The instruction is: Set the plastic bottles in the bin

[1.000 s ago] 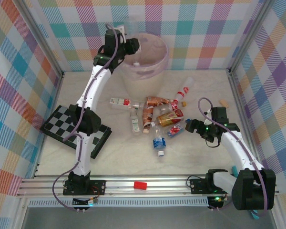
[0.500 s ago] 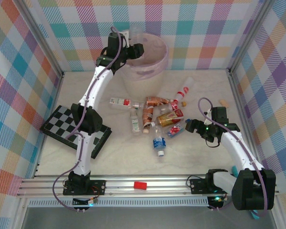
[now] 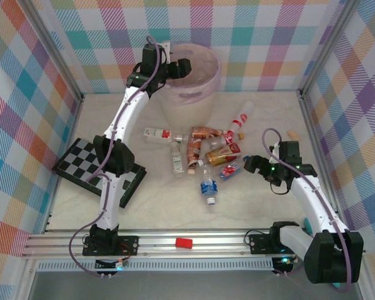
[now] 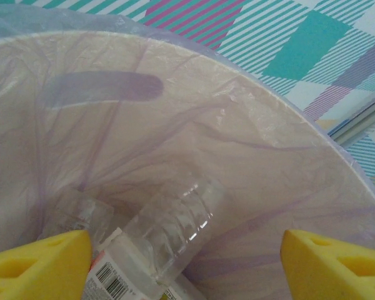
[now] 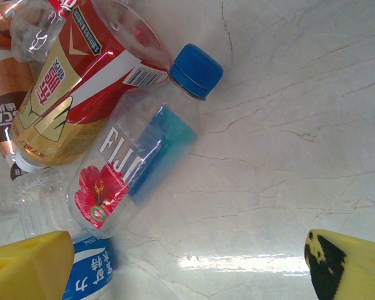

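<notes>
Left hand [image 3: 185, 67] over bin [image 3: 189, 104] | table [image 3: 256, 209] pale, marbled | walls [image 3: 269, 37] plaid

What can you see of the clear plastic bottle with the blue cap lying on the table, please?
The clear plastic bottle with the blue cap lies on its side on the pale marbled table, cap on. It looks empty. Its label shows white FIJI lettering, a red flower and a blue panel. Its shoulder rests against a red-and-gold labelled bottle.
</notes>
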Available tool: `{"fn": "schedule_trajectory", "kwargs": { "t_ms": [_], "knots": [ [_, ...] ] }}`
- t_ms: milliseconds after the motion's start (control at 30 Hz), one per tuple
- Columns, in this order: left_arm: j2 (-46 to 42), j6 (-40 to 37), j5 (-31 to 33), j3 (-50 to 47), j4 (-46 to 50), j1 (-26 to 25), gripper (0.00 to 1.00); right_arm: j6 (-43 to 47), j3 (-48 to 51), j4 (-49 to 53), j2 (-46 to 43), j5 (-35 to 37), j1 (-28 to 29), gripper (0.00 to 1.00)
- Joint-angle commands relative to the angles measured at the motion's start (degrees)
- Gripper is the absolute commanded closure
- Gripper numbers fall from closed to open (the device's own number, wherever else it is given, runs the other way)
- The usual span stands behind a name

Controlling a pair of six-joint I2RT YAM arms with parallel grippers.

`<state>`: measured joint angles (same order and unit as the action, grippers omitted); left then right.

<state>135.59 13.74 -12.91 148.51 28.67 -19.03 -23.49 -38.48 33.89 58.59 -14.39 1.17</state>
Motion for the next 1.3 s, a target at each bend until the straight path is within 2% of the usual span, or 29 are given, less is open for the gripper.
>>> {"fn": "schedule_trajectory", "kwargs": {
  "t_ms": [0,233,433,600,767,900,1000,1133,1267],
  "knots": [
    [-4.5,-0.8,-1.0,-1.5,-1.4,-0.4,0.19,-4.0,2.3,-0.6,-1.6,-0.6,0.3,0.05],
    [-9.0,-1.0,-0.6,-2.1,-1.9,-0.3,0.13,-11.8,4.8,-6.0,-2.2,0.9,5.2,0.05],
    [-14.4,-3.5,-1.4,-4.4,-1.8,-0.5,0.1,-16.7,3.9,-10.6,2.6,3.1,9.8,0.06],
    [-22.9,-8.5,1.4,-9.9,1.0,-0.5,0.09,-20.1,2.5,-14.0,8.1,7.6,15.3,0.04],
    [-35.0,-12.4,5.5,-23.7,2.8,-0.5,0.11,-21.5,0.9,-16.6,13.5,8.8,18.1,0.03],
    [-45.4,-12.4,9.3,-39.0,2.5,-0.5,0.1,-22.2,0.4,-18.2,16.4,9.9,19.0,0.03],
    [-53.6,-9.5,10.4,-51.8,0.6,-0.5,0.1,-22.3,-0.1,-19.2,18.1,10.2,19.2,0.03],
    [-63.6,-4.6,12.4,-67.0,2.8,-1.2,0.1,-22.3,-0.7,-20.6,20.2,10.2,19.4,0.04],
    [-70.9,0.5,13.7,-80.3,5.0,-3.4,0.11,-22.6,-1.1,-21.8,22.5,10.4,19.5,0.11]
  ]
}}
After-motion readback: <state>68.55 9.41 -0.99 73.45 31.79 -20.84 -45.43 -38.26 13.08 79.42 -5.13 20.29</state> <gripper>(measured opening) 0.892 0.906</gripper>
